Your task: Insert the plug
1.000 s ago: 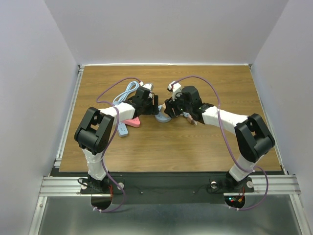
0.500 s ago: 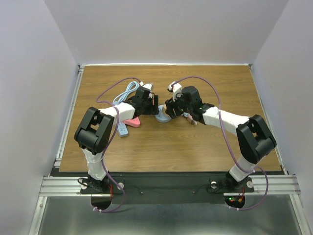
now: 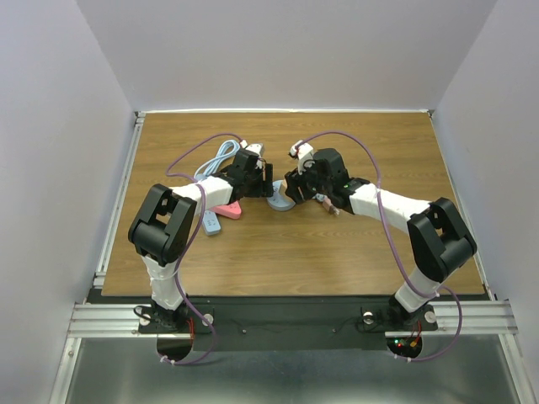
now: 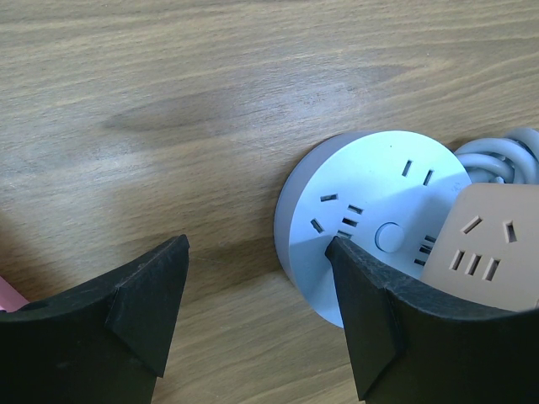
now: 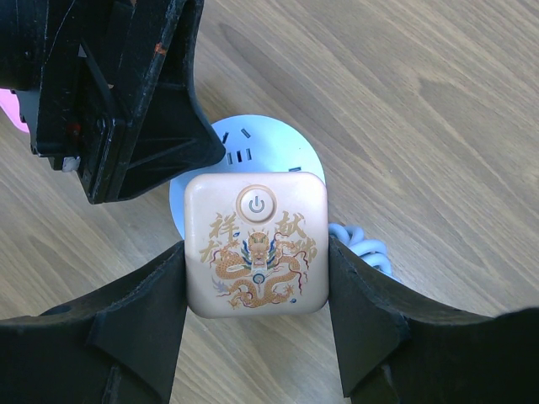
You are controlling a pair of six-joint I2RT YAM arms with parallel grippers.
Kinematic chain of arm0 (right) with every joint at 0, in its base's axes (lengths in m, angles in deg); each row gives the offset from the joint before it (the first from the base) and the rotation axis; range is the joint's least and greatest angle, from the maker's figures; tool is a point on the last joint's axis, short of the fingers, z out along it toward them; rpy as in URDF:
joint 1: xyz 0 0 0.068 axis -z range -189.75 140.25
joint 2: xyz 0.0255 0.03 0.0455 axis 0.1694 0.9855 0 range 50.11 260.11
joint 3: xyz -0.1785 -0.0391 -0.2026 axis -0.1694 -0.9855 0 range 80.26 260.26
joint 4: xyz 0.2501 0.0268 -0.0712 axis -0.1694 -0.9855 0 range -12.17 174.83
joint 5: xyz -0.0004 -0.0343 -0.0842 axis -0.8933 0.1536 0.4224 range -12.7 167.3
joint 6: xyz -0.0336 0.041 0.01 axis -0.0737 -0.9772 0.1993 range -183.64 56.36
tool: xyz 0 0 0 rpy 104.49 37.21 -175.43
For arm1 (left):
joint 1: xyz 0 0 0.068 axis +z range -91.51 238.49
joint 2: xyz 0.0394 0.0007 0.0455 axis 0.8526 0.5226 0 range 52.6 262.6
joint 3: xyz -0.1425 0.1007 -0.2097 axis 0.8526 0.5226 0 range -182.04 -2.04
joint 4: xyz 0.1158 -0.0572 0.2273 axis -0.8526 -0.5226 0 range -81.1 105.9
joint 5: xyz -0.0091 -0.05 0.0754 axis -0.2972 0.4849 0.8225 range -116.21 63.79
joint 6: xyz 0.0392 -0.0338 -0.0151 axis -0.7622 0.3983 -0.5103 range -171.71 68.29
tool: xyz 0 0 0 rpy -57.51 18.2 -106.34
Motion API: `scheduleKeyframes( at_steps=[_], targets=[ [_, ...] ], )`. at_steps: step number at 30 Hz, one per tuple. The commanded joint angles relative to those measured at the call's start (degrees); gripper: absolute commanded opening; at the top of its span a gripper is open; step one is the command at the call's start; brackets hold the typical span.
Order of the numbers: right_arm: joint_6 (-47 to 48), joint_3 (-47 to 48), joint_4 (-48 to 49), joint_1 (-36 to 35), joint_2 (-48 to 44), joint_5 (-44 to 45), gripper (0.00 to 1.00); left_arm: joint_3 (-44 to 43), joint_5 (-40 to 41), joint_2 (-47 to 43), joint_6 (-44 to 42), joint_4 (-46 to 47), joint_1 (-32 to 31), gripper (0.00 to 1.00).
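Note:
In the right wrist view, a peach square plug [image 5: 257,244] with a dragon print and a power button sits between my right gripper's [image 5: 255,252] fingers, which press on both of its sides. It hangs over the edge of a round pale-blue socket hub [image 5: 244,143] lying on the table. The left wrist view shows the hub's [image 4: 370,210] slots and the plug's [image 4: 488,244] slotted side to the right. My left gripper [image 4: 257,248] is open: its right finger lies over the hub's rim, its left finger stands over bare wood.
A pink object [image 3: 227,210] and a small light-blue strip [image 3: 210,223] lie left of the left gripper [image 3: 268,187]. A coiled pale-blue cable [image 3: 217,160] lies behind them. The hub's grey cable [image 5: 362,248] curls at its right side. Both grippers stand close together.

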Motion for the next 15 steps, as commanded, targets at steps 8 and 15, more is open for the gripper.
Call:
scheduleKeyframes(
  at_steps=[8,15],
  targets=[
    [0.4,-2.0,-2.7,-0.1,-2.6,-0.6,0.0,-1.2,-0.2,0.2,-2.0,-4.4,0.2,0.79],
    [0.4,-2.0,-4.5,-0.2,-2.9,-1.2,0.0,-1.2,-0.3,0.3,-2.1,-4.5,0.2,0.79]
  ],
)
